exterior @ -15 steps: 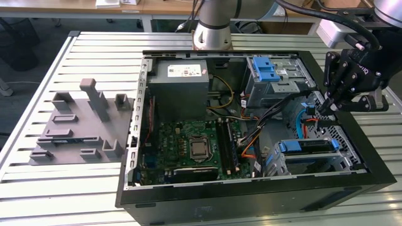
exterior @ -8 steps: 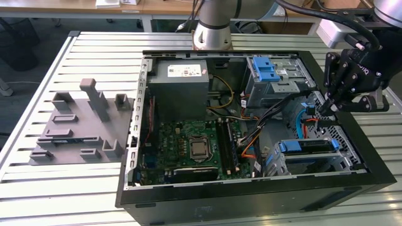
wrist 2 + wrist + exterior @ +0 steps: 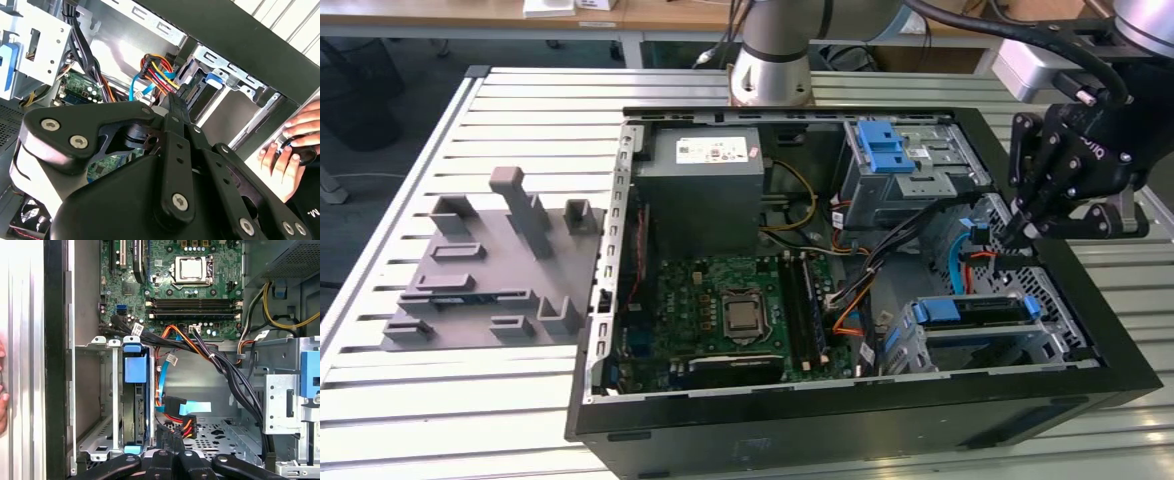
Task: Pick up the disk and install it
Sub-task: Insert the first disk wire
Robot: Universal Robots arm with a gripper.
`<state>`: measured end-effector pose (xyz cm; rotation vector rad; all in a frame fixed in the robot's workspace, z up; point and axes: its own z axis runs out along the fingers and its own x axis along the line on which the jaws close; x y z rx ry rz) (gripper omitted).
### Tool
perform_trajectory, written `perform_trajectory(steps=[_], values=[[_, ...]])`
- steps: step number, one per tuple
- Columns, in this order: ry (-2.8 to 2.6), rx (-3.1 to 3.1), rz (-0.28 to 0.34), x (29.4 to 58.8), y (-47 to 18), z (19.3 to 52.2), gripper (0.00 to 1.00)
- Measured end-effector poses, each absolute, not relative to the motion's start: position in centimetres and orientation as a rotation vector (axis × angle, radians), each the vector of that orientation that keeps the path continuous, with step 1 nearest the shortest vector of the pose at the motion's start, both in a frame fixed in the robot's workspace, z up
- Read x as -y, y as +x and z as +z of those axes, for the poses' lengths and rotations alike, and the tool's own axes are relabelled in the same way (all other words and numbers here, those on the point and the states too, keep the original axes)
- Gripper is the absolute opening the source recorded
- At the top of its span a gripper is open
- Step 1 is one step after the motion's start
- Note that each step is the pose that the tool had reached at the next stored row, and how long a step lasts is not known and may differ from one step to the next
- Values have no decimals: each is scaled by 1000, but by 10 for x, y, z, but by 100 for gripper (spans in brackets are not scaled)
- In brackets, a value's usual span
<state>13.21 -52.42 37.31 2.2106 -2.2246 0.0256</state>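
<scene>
Within its cage (image 3: pixel 95 439), the disk (image 3: pixel 135 405)

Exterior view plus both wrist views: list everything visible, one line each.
table: one, silver slatted, under everything
computer case: one, black, open, on the table
fixture block: one, grey, on the exterior view's left
power-supply box: one, grey, inside the case
motherboard: one, green, case floor
disk: one, blue-framed, drive bay on the exterior view's right
blue latch: one, on the other drive cage
cables: several, mixed colours, between the cages
person's hands: two, outside the case wall
robot arm: one, silver, behind the case
gripper: one, black, near the cables
</scene>
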Motion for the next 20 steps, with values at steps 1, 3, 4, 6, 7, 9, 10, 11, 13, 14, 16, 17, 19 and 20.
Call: perform_trajectory(steps=[1, 3, 4, 6, 7, 9, 10, 11, 13, 14, 16, 17, 19, 20], values=[[2209, 2223, 30, 524, 132, 373, 11], [2205, 2219, 37, 524, 132, 373, 11], [2205, 2219, 38, 524, 132, 373, 11], [2204, 2217, 41, 524, 132, 373, 11], [2202, 2216, 45, 524, 132, 373, 11], [2201, 2214, 48, 524, 132, 373, 11], [2201, 2214, 48, 524, 132, 373, 11], [2201, 2214, 48, 524, 132, 373, 11], [2201, 2214, 48, 524, 132, 373, 11], [2201, 2214, 48, 524, 132, 373, 11], [2201, 2214, 48, 524, 132, 373, 11], [2201, 2214, 48, 524, 132, 373, 11], [2201, 2214, 48, 524, 132, 373, 11], [2201, 2214, 48, 524, 132, 373, 11]])
